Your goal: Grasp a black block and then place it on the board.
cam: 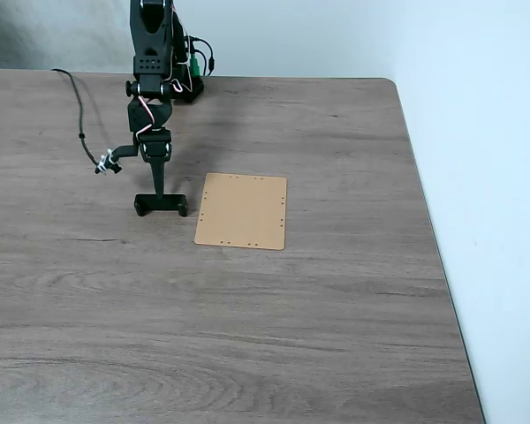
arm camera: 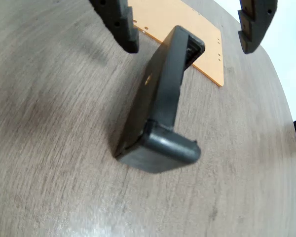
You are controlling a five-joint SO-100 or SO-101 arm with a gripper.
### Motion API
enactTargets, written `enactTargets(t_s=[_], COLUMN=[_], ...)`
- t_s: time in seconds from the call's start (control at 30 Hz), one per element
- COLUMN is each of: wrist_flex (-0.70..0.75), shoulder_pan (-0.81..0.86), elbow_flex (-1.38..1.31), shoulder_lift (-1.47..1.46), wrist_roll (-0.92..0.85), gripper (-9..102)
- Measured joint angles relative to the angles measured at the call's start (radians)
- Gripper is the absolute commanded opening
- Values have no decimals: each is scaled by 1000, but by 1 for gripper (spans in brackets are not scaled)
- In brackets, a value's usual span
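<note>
The gripper (cam: 159, 196) hangs straight over the black block (cam: 161, 206), which lies on the table (cam: 336, 336) just left of the board (cam: 242, 211), apart from it. In the wrist view the jaws stand wide, one finger (arm camera: 122, 22) on each side of the block's (arm camera: 160, 106) far end and touching nothing. Risk, as judged: closing so near that end could pivot or tip the block, or slip off its raised lip. The fingertips' upper parts are cut off, and the fixed view merges gripper and block.

office or lab | wood-grain table (cam: 274, 336) | plain white wall (cam: 477, 132)
</note>
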Motion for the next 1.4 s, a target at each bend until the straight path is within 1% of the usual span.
enactTargets(t_s=[0.37, 0.73, 0.87, 0.97, 1.0, 1.4], wrist_flex=[-29, -57, -69, -69, -72, -87], shoulder_pan=[38, 61, 86, 89, 89, 107], elbow_flex=[-26, -46, -49, -61, -63, -71], shoulder_lift=[-61, -114, -129, -143, -146, -155], wrist_roll=[0, -5, -20, -25, -32, -74], gripper=[25, 17, 12, 2, 0, 0])
